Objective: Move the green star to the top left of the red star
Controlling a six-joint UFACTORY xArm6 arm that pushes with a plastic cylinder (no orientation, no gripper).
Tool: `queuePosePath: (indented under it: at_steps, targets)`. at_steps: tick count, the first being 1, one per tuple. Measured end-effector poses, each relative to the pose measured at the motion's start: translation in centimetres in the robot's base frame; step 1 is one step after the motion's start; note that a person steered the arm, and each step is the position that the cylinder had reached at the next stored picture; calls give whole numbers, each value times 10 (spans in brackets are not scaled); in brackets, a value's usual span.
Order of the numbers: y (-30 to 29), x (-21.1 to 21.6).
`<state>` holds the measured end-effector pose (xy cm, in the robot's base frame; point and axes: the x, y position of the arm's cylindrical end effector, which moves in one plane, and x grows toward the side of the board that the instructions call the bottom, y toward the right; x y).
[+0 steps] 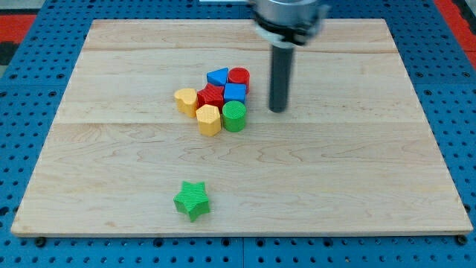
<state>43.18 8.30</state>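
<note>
The pale wooden board (97,164) lies on a blue pegboard base (30,89). The dark rod's tip (278,110) rests on the board, gripping nothing, just to the view's right of a cluster near the board's centre: red star block (211,95), blue cube (235,92), blue triangular block (217,76), red cylinder (239,76), green cylinder (233,115), yellow hexagonal block (209,119), yellow heart-like block (185,99). The green star block (193,199) sits alone near the board's bottom edge, well apart from tip and cluster.

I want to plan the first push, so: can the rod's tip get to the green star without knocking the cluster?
Probably yes. My tip stands just to the view's right of the cluster, beside the green cylinder. The green star lies alone near the view's bottom, with bare board between.
</note>
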Motion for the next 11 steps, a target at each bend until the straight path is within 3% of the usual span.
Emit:
queuePosePath:
  at_steps: [1, 2, 3, 4, 5, 6, 7, 9, 11]
  targets:
    - [3, 88]
    - [-60, 146]
    - [-159, 149]
    - [-159, 167]
    - [-102, 187]
    - [-172, 187]
    - [-282, 186]
    - [-276, 135]
    - [-231, 151]
